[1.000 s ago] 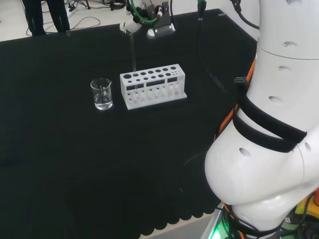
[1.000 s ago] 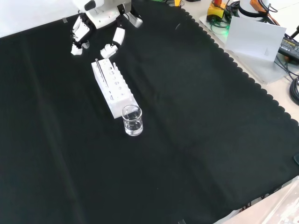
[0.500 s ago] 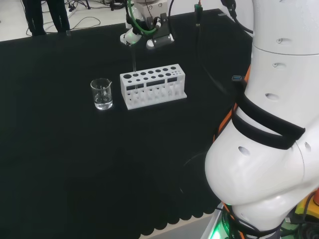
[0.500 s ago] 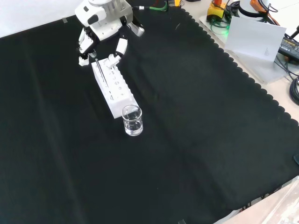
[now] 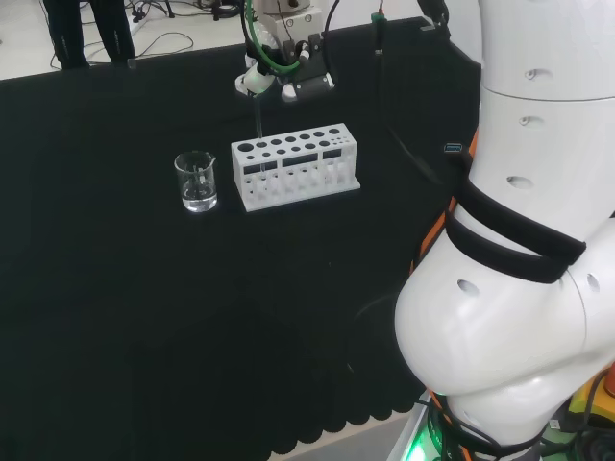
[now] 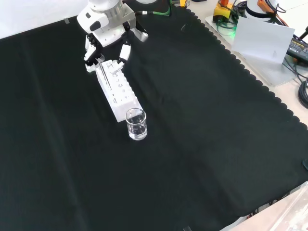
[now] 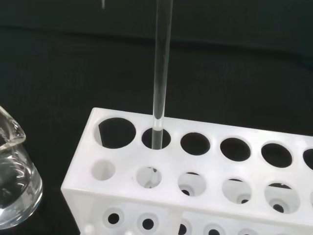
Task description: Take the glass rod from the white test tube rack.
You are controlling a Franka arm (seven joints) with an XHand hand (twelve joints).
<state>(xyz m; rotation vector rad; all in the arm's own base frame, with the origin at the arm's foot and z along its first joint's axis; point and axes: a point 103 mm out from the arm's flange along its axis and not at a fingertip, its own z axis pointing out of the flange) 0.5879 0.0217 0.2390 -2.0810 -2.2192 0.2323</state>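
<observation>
Glass rod [image 7: 162, 63]: clear, smooth, glossy, faint highlights along its length. Test tube rack [image 7: 205, 186]: white plastic, matt, smooth, with cleanly cut round holes. Beaker [image 5: 196, 181]: clear glass, glossy, bright reflections at rim and base. Surface [image 6: 202, 144]: black cloth, matt, fine woven texture, scalloped edge. Hand [image 6: 103, 30]: white and black plastic shells, semi-gloss. Arm links [image 5: 519, 307]: white, smooth, glossy.

We see even, bright overhead light; the black cloth [image 6: 202, 144] swallows shadows. Beside the white test tube rack [image 7: 195, 196], the beaker [image 7: 14, 186] appears slightly blurred.
</observation>
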